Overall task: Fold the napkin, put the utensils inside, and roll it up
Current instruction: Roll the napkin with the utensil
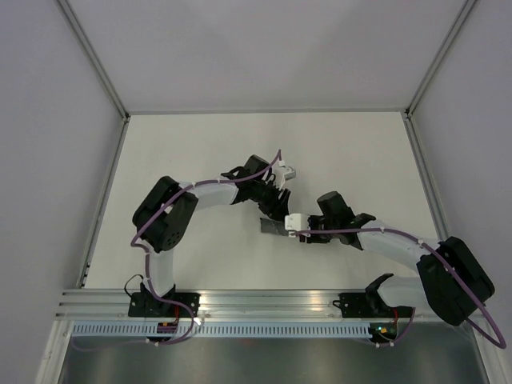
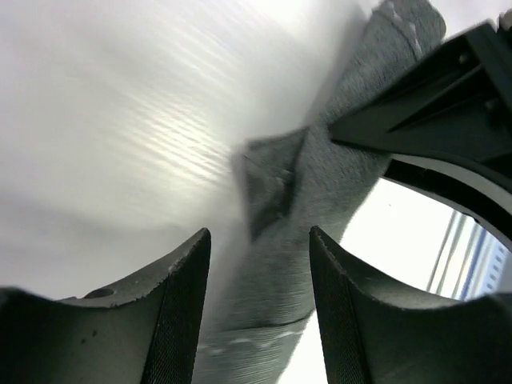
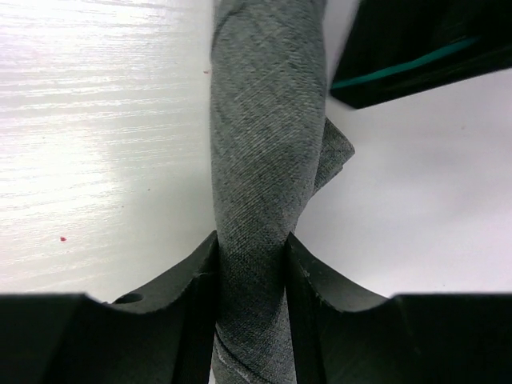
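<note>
The rolling is looking all but done: the napkin (image 3: 260, 176) is lying on the table (image 1: 184, 152) as a tight roll between the arms. The right gripper (image 3: 252, 244) is pinching one end; the left gripper (image 2: 260, 232) is standing open astride the other, not gripping. The utensils are not showing. Next, I'd judge, comes letting go without it unrolling. No writing is showing.

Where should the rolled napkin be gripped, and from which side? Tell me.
Clamp the napkin roll across its narrow width, coming down from above with one finger on each long side, as the right gripper does. It is a slim tube lying flat, and squeezing near the loose corner should keep it from unrolling.
</note>
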